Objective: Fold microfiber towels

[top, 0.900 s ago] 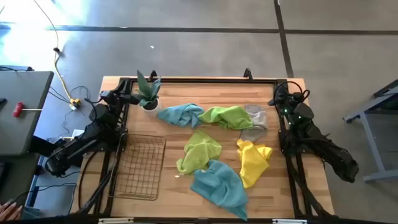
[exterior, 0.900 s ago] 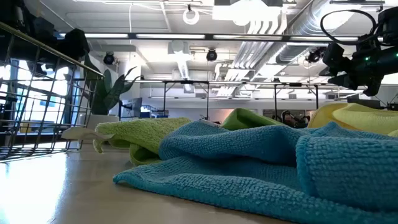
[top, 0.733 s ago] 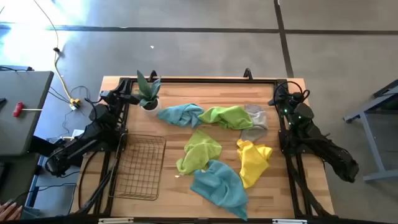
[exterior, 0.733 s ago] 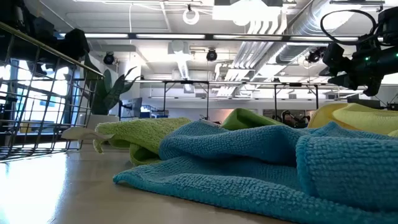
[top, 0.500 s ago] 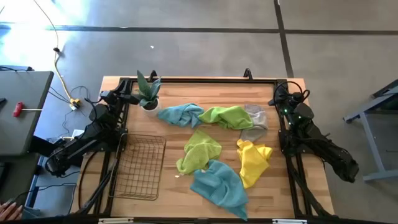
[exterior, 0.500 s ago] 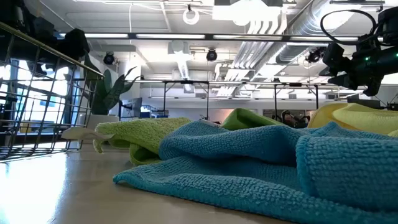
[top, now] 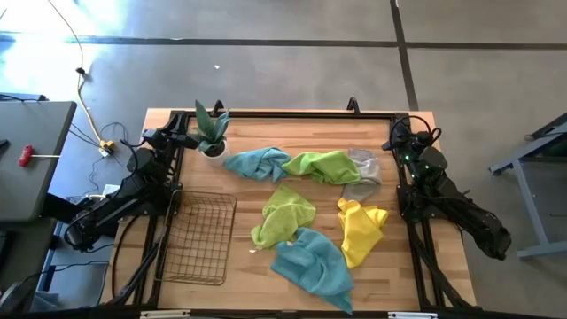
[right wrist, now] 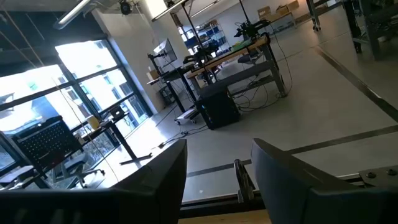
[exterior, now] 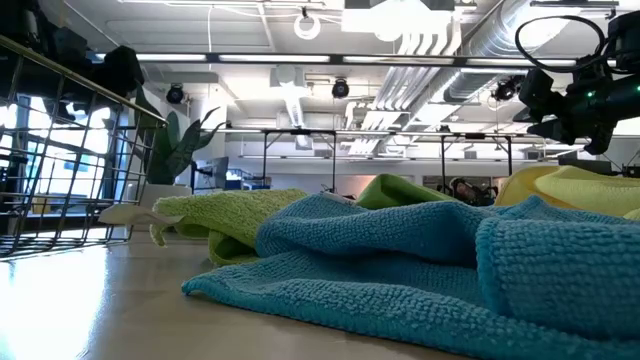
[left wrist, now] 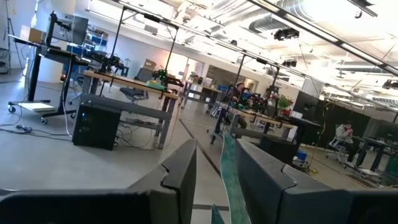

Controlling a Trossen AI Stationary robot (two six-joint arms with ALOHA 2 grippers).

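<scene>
From above, six microfiber towels are lying crumpled and unfolded across the middle of the bench [top: 292, 124]: a teal towel [top: 257, 163] and a lime towel [top: 323, 165] toward the far edge with a grey towel [top: 363, 172] touching the latter, a second lime towel [top: 283, 215] in the middle, a yellow towel [top: 361, 229] beside it, and a large teal towel [top: 312, 262] nearest the front. Both arms are resting at the bench's sides, the left tool [top: 182, 138] by the potted plant [top: 211, 131], the right tool [top: 396, 142] at the far right corner, well apart from every cloth, so folding seems not yet begun. At bench height, the large teal towel is filling the foreground, with the wire basket [exterior: 60, 170] to one side. Through the left wrist camera, that tool's fingers [left wrist: 180, 180] are standing slightly apart, gripping nothing. Through the right wrist camera, the fingers [right wrist: 163, 174] are gaping wider, likewise empty. The next move probably calls for reaching in and spreading one cloth flat.
</scene>
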